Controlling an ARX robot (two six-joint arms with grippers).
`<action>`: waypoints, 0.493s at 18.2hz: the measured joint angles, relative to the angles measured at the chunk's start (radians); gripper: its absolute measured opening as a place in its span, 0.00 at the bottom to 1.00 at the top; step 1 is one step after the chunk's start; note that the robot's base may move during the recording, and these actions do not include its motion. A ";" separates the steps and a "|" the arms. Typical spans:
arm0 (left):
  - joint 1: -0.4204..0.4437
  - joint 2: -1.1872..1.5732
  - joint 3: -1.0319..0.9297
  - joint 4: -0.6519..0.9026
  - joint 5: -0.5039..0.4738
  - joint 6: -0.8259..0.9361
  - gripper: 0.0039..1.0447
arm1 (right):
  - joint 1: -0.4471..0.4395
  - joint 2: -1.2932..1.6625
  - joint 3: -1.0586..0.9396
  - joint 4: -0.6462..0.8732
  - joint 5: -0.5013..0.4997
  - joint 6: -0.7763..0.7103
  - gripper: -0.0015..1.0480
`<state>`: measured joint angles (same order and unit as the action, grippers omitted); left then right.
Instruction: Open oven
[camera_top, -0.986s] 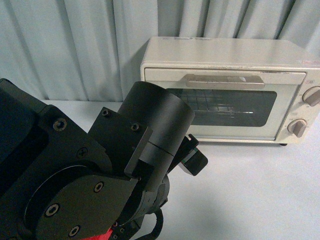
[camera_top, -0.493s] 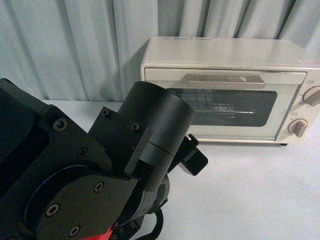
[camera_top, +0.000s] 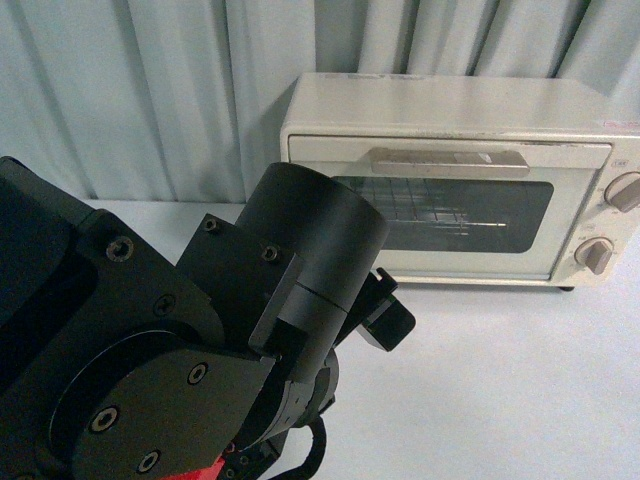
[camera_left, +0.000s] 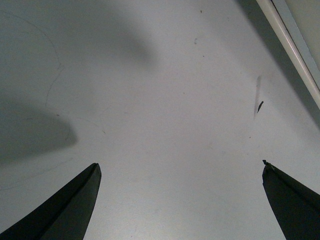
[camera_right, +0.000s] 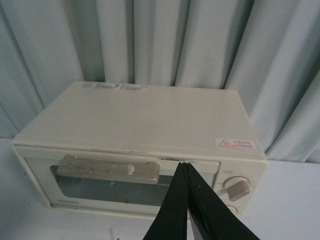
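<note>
In the front view, the oven is seen at the far right of the white table, set close against the grey curtain. Its glass door is shut, with the flat handle lying along the door's top edge. A wire rack can be made out behind the glass, and two round knobs are placed at the right end of the front. The near left is filled by the black left arm. Set against the pictures from a second and half a second ago, nothing is found moved: the arm is held in the same pose and the oven is kept in its place with the door closed as before.

In the left wrist view, the left claw is shown spread wide, its two dark fingers held far apart over bare table. Nothing is gripped between them. A short dark scuff mark is seen on the surface.

In the right wrist view, the right claw is pressed fully together, tips meeting, and nothing is held. The tips are seen against the door's upper edge, between the handle and the knobs; whether the oven is touched cannot be told from here. A red-and-white sticker is stuck on the oven's top.
</note>
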<state>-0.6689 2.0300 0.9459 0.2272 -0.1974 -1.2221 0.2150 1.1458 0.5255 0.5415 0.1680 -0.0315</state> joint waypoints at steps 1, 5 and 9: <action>0.000 0.000 0.000 0.000 0.000 0.000 0.94 | 0.010 0.037 0.013 0.008 0.005 0.012 0.02; 0.000 0.000 0.000 0.000 0.000 0.000 0.94 | 0.021 0.161 0.058 0.030 0.032 0.035 0.02; 0.000 0.000 0.000 0.000 0.000 0.000 0.94 | 0.021 0.254 0.098 0.050 0.037 0.041 0.02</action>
<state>-0.6689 2.0300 0.9459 0.2272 -0.1978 -1.2221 0.2359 1.4002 0.6231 0.5919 0.2054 0.0097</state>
